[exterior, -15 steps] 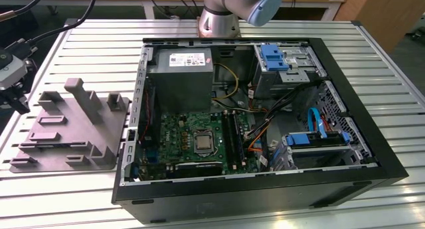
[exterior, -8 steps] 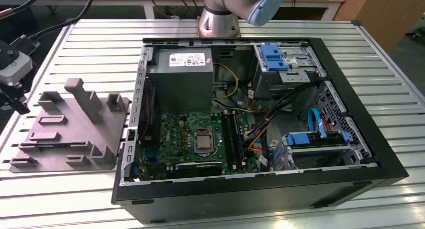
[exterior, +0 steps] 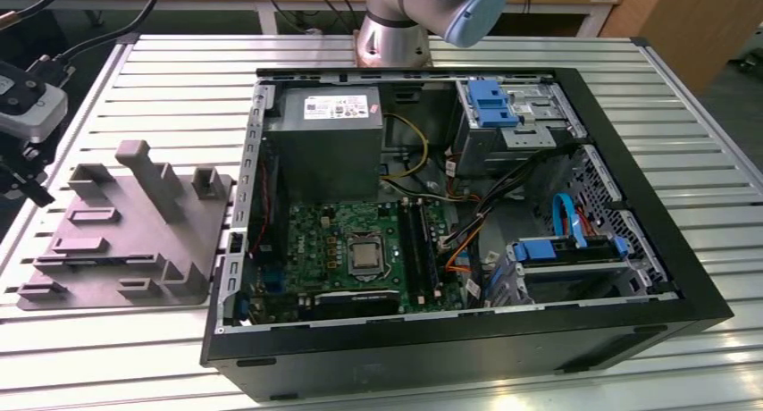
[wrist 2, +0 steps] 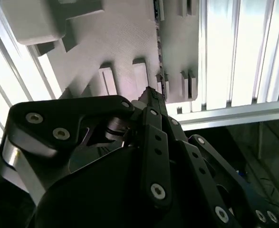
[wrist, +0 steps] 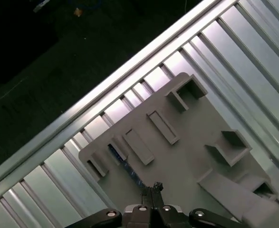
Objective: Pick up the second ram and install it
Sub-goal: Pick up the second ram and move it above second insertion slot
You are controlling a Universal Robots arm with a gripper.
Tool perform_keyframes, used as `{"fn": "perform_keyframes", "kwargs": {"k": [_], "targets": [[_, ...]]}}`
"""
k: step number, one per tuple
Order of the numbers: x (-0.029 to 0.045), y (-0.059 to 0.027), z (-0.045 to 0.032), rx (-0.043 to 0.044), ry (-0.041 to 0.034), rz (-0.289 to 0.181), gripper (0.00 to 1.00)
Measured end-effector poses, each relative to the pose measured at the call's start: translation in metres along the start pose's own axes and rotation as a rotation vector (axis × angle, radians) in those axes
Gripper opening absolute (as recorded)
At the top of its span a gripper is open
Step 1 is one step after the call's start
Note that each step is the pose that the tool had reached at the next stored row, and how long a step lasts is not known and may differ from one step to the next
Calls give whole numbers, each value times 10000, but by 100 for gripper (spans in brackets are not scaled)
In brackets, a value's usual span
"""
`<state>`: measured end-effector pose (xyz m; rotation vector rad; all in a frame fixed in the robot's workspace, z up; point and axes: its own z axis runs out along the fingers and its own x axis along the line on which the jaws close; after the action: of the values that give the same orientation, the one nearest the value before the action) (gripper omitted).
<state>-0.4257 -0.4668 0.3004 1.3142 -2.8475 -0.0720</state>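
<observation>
Hovering over a grey holder [wrist: 187, 161], the arm's pincer [wrist: 151, 187] has its fingers drawn narrow, closed together, in both wrist views. The second ram [wrist: 125, 166], a dark blue stick, stands on edge in a slot near one corner of the holder, one end under the fingertips; they do not grip it. In the exterior view the holder lies on the slatted metal worktop [exterior: 179, 80] at 9 o'clock from the open computer case [exterior: 644, 331], the pincer at the holder's 9 o'clock.
</observation>
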Motion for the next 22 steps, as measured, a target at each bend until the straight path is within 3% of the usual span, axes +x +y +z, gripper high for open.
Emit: {"fn": "perform_keyframes", "kwargs": {"k": [22], "targets": [[1, -2, 35, -60, 175, -3996, 10]]}}
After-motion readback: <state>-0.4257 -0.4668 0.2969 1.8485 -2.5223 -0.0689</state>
